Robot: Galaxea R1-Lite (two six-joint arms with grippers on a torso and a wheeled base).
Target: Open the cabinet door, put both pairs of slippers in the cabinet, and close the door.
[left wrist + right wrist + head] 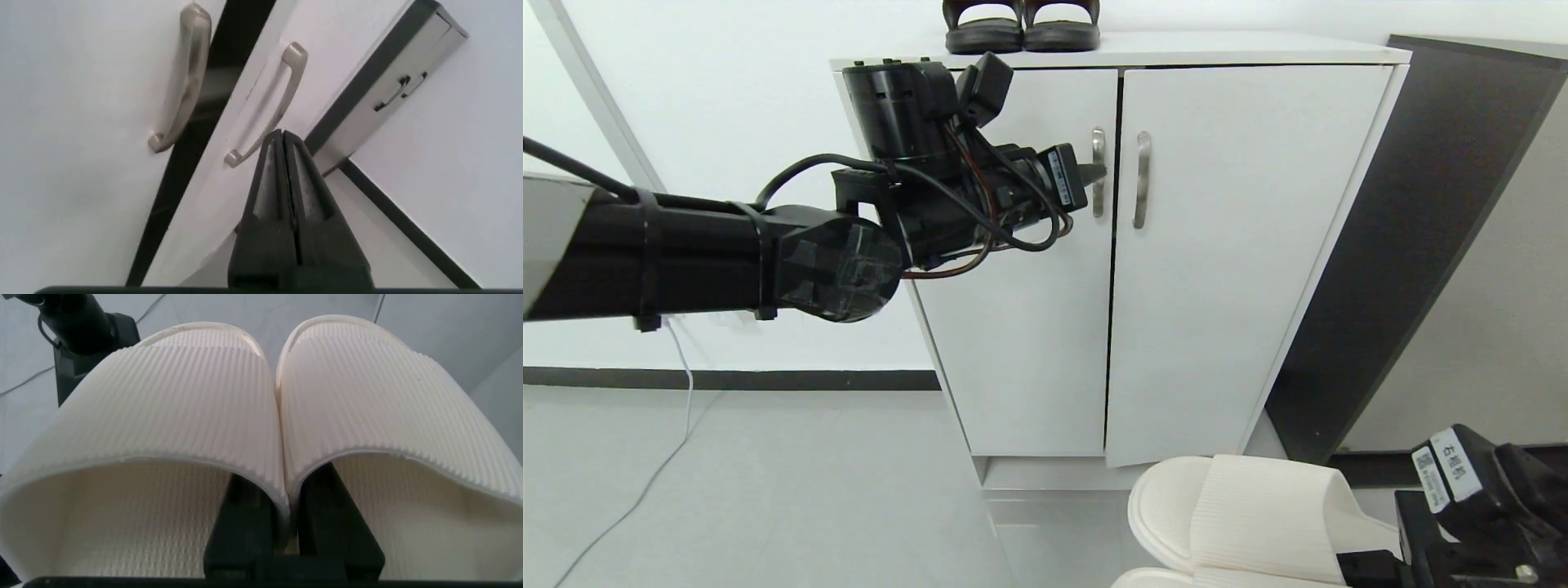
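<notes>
The door-opening step is judged to be in hand: the left gripper (1096, 173), its fingers pressed together on nothing, is held at the left handle (1098, 145) of the cabinet (1029, 327), and the 2 doors seem not yet opened; next, this handle must be hooked or grasped and pulled outward; 1 pair of white slippers (1241, 510) is pinched together by the right gripper (286, 539), low before the cabinet; 1 dark pair (1021, 28) is set on the cabinet top; 2 handles are counted

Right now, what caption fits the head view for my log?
Head view: left gripper shut at the cabinet's left door handle; right gripper holds white slippers; dark sandals sit on top.
</notes>
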